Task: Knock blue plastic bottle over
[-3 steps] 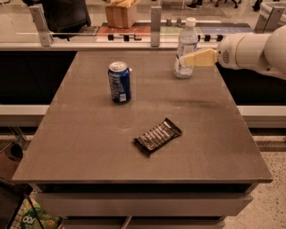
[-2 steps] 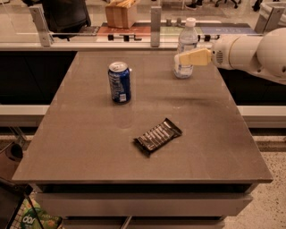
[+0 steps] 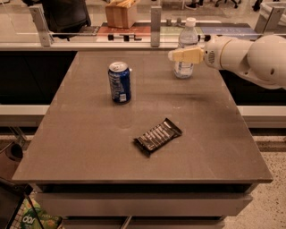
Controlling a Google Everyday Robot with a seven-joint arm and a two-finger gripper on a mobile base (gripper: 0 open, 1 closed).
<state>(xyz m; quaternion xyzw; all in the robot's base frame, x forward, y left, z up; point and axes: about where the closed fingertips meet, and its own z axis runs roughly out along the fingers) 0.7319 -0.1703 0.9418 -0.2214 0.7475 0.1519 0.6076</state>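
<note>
The blue plastic bottle is a clear water bottle with a white cap. It stands upright near the table's far right edge. My gripper reaches in from the right on a white arm. It lies across the front of the bottle at mid-height, and its cream tip pokes out just past the bottle's left side. It hides the bottle's label area. I cannot tell whether it touches the bottle.
A dark-blue soda can stands upright at the centre-left of the brown table. A dark snack bar lies in the middle front. A glass barrier and a wooden box lie behind the table.
My gripper has moved a little left across the bottle's front. The bottle still stands upright. The can and snack bar have not moved.
</note>
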